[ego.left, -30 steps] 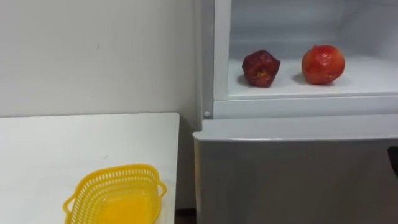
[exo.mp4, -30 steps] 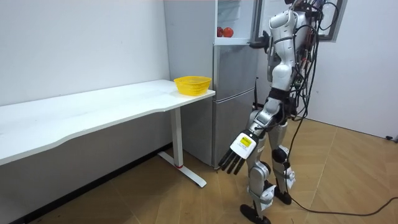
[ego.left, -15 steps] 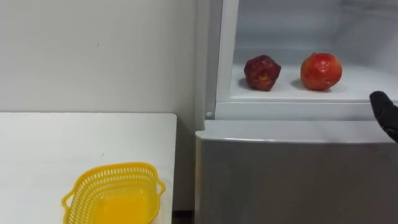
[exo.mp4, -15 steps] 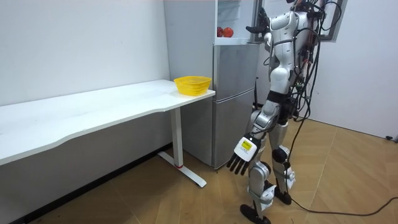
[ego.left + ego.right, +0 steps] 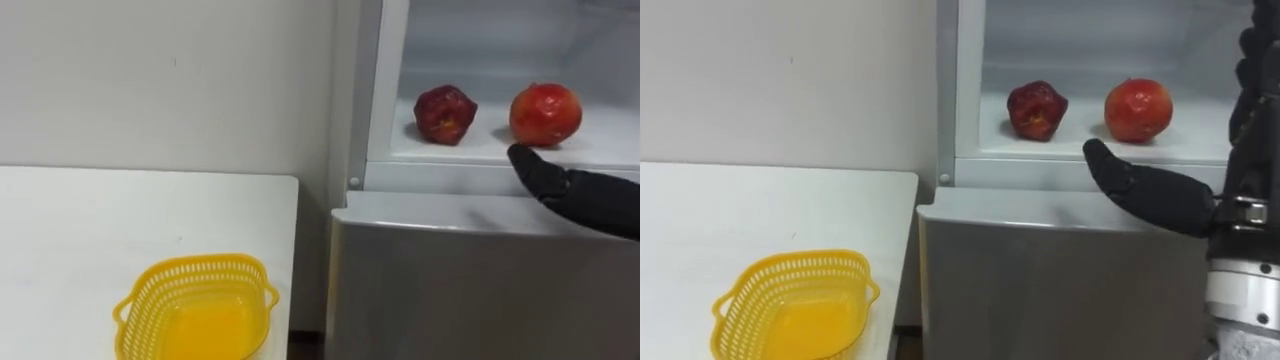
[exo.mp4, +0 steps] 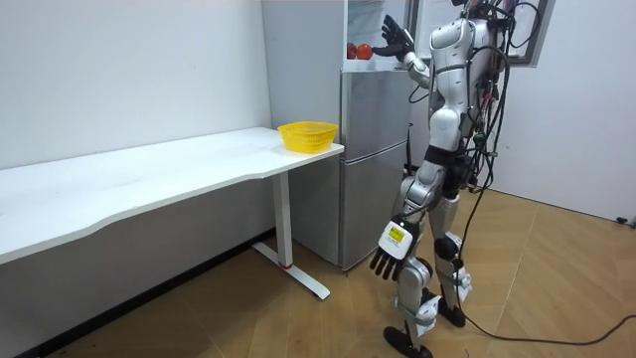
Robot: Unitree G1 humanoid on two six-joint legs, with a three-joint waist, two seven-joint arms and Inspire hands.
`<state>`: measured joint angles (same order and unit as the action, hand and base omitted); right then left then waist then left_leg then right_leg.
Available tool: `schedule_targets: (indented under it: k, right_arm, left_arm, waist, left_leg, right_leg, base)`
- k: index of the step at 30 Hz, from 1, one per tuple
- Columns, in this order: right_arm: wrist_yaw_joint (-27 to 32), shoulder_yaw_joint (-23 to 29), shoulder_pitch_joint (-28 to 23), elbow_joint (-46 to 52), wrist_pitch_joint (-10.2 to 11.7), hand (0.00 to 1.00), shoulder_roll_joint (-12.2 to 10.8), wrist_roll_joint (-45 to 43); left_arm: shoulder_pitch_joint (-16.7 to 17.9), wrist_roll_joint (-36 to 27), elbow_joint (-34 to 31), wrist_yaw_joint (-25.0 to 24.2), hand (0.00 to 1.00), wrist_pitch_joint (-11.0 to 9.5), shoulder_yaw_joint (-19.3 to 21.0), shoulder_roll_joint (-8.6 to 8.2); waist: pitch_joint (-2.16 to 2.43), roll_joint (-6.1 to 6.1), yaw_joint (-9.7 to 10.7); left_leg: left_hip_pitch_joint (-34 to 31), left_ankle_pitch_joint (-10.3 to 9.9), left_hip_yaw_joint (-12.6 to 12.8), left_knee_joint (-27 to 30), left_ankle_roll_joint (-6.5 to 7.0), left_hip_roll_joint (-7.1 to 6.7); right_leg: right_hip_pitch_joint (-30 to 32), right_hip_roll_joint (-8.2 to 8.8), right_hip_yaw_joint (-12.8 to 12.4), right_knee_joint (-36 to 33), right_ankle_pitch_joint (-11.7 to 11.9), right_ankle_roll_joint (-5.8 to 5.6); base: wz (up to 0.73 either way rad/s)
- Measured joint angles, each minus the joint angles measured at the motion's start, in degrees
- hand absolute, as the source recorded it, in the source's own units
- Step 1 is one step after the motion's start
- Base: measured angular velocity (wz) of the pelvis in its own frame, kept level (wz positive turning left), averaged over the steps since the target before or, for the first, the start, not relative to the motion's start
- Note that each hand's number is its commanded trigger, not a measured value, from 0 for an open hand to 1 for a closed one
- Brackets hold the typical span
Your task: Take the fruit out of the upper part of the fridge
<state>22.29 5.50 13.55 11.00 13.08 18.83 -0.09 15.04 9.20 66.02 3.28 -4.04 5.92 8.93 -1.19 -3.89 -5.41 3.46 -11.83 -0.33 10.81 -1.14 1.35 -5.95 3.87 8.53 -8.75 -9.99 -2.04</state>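
Note:
The upper fridge compartment stands open, and two fruits lie on its white shelf [image 5: 1060, 145]. A dark red wrinkled fruit [image 5: 1036, 110] is on the left and a brighter red round fruit [image 5: 1137, 110] on the right. My right hand [image 5: 1170, 200] is raised in front of the shelf's edge, open, with its thumb [image 5: 1108, 170] reaching toward the shelf just below the round fruit. It holds nothing and touches neither fruit. In the room view I stand facing the fridge, and my left hand [image 6: 390, 254] hangs open by my thigh.
A yellow plastic basket [image 5: 790, 262] sits empty on the white table [image 5: 740, 200] left of the fridge, near the table's right end. The closed lower fridge door [image 5: 1060, 290] is below the shelf. A white wall is behind the table.
My right hand has risen from the lower right edge up to the front of the open shelf, fingers spread. The eye view has shifted a little to the left.

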Motion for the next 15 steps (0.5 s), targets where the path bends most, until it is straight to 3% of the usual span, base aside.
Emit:
schedule_targets:
  k: [3,9,15]
  right_arm:
    - [-0.35,-0.44,0.54,-0.23,-0.40,0.00,0.00,0.38]
    - [-3.19,-2.25,7.38,-5.41,-0.64,0.00,0.00,1.67]
    - [-4.43,-2.32,8.59,-6.03,-0.69,0.00,0.09,3.06]
  left_arm:
    - [0.01,0.21,-0.02,-0.73,0.00,0.71,-0.22,0.12]
    - [-0.86,2.40,0.14,-2.17,0.00,1.18,-0.57,0.19]
    - [-1.07,4.74,-0.27,-3.67,0.00,1.58,-0.38,0.85]
  waist:
    - [0.15,-0.22,-1.19]
    - [0.21,-0.37,-1.40]
    - [0.38,-0.72,-2.53]
  left_leg:
    - [-0.17,0.00,-0.14,0.05,0.00,-0.01]
    - [-0.21,0.00,-0.40,0.55,0.00,-0.01]
    - [0.01,-0.01,-0.69,0.47,-0.02,-0.02]
  right_leg:
    - [-0.07,0.00,0.21,-0.01,0.00,0.00]
    - [-0.68,-0.01,0.22,-0.01,0.00,0.00]
    - [-1.03,-0.05,0.16,-0.01,0.00,0.00]
  base:
    - [0.01]
    - [0.03]
    - [0.02]
